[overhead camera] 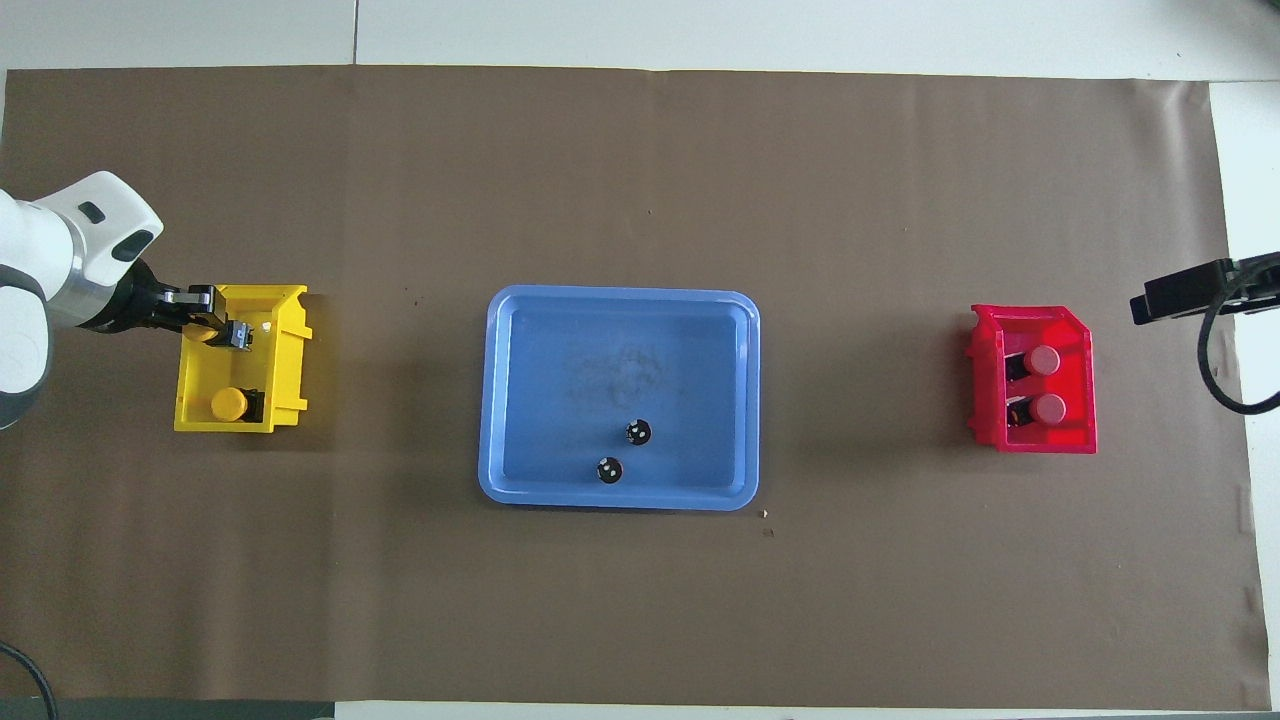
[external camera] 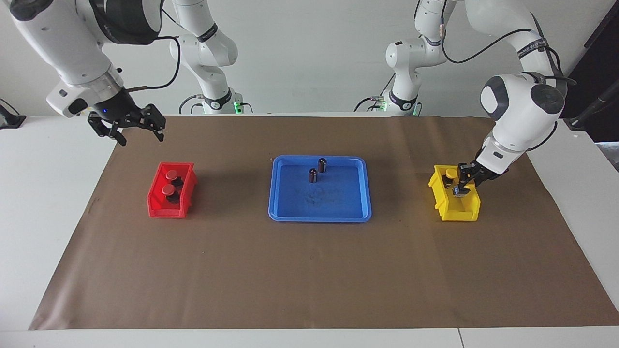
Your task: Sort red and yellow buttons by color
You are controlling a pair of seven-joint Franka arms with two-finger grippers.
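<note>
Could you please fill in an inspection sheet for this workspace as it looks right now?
Surface: brown paper over a white table.
Job's things: two red buttons in the red bin; one yellow button in the yellow bin, a second gripped above it.
Clutter: two dark capless cylinders in the blue tray.
Claws: left claw shut on the second yellow button above the yellow bin; right claw open, raised.
Cables: black leads along both arms.
Surroundings: white wall.

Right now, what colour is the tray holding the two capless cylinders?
Blue. The tray shows best in the overhead view, two dark cylinders standing in it.
</note>
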